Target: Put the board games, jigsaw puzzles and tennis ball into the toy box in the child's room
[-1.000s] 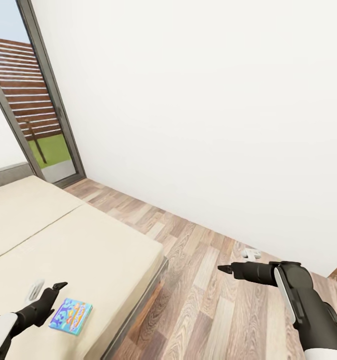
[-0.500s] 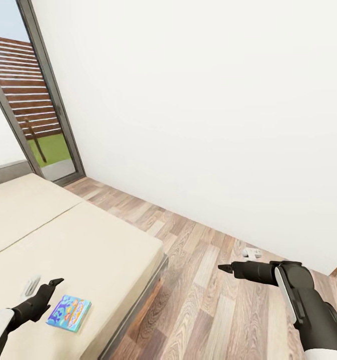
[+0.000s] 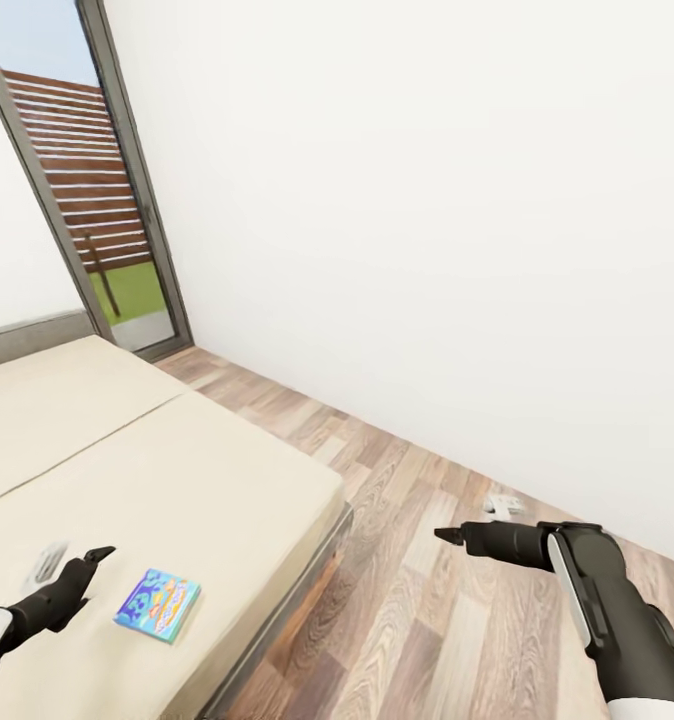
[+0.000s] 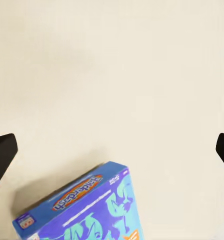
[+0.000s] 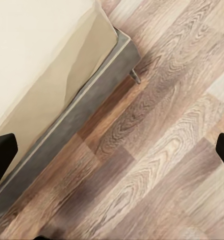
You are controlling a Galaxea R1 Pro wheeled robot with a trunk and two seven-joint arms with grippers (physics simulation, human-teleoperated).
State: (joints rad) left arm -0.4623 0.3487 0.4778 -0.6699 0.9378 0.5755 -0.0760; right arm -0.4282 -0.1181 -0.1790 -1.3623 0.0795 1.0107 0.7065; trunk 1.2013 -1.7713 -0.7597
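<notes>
The flat light-blue cartoon-printed board game (image 3: 158, 605) lies on the cream bed (image 3: 227, 480), just right of the nearer, spread-open left gripper (image 3: 80, 562); right gripper (image 3: 455, 537) probably open.

Bright, even, shadow-light simulator renders.

Daylight enters by the glass door (image 3: 127, 230); the white wall (image 3: 427, 220) is nearly blown out and featureless. Soft shadows lie under the bed (image 3: 177, 470) edge and beside the game box (image 4: 87, 210). Straight lines lean at the head view's edges. Wrist views are slightly soft.
</notes>
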